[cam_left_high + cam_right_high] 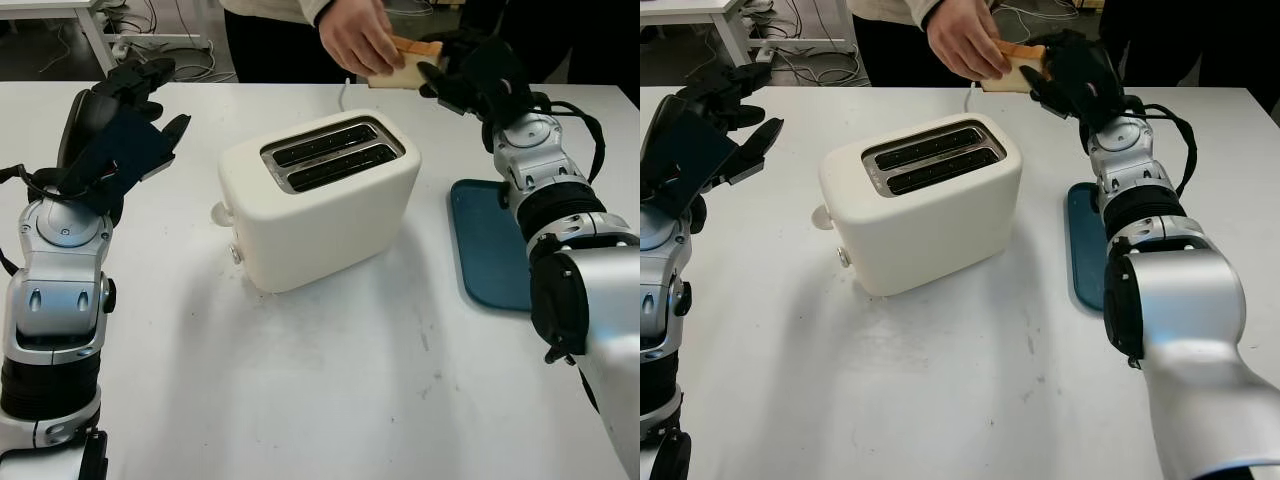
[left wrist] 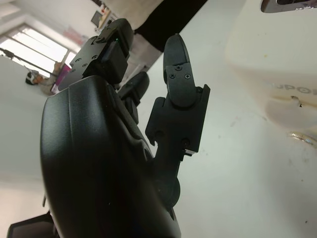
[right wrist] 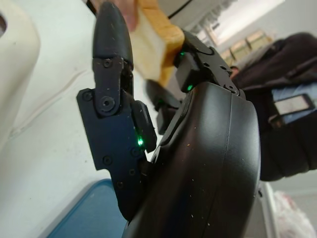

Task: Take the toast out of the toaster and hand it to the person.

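Left eye view: right hand (image 1: 470,72) letting go of toast (image 1: 405,62) at far edge of worktop (image 1: 330,380), person's hand (image 1: 360,40) gripping it. Toaster (image 1: 320,195) mid-worktop. Left hand (image 1: 125,125) released, raised left of toaster.

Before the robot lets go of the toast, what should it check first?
1. Toast is out of the toaster: ok, both slots look empty.
2. Right hand is at the toast at the far edge of the table: ok, its fingers are opening at one end.
3. Person's hand has a grip on the toast: ok, it grasps the other end.
4. Person's grip is firm enough to take the toast alone: cannot tell.
5. Left hand is out of the way: ok, it is open, raised to the left of the toaster.
6. Space below the toast: ok, bare table, with the blue tray nearer the robot.
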